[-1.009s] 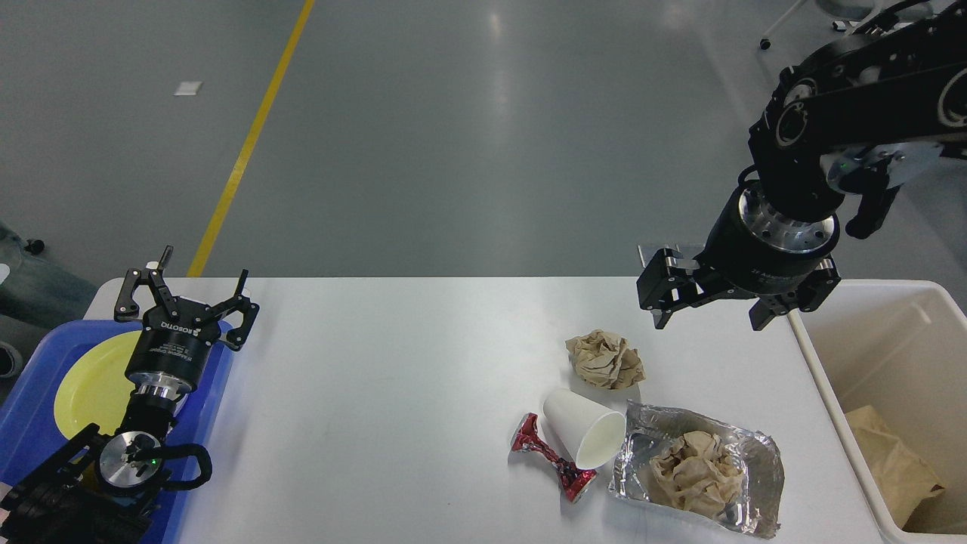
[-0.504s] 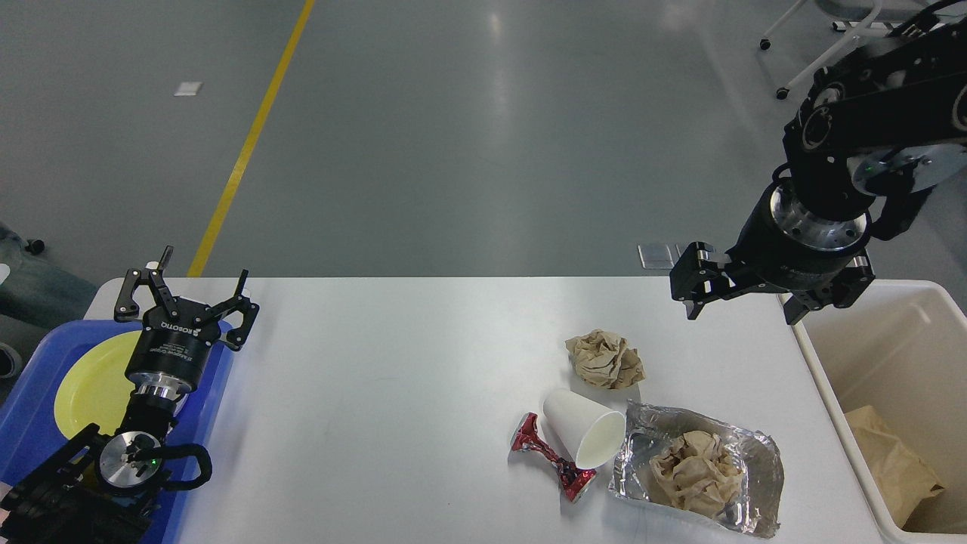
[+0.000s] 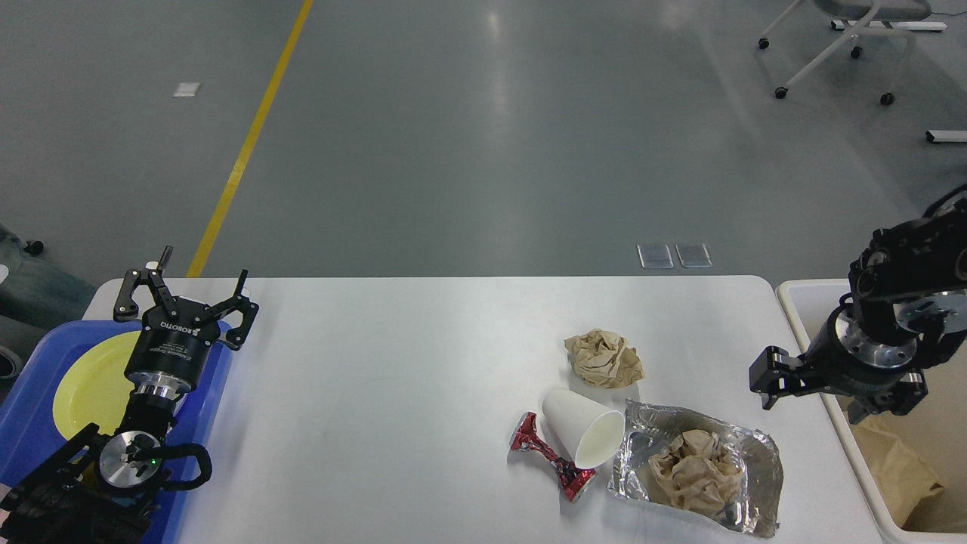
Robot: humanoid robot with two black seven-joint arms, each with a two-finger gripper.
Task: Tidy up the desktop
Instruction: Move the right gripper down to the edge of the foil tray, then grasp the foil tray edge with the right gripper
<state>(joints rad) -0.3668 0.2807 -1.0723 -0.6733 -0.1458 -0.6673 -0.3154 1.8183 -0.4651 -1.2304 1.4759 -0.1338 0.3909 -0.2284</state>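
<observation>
The white desktop carries litter on its right half: a crumpled brown paper ball, a white paper cup lying on its side, a crushed red wrapper and a foil tray with another brown paper wad inside. My right gripper hangs open and empty over the table's right edge, right of the foil tray. At the far left corner my left gripper stands open and empty, pointing away from me.
A cream plastic bin stands against the table's right side with a brown paper bag in it. A blue tray holding a yellow plate sits at the left edge, under my left arm. A wheeled chair stands on the floor beyond.
My right arm has swung right and down, from above the table's far right part to low over the edge by the bin. The left arm and the litter have not moved.
</observation>
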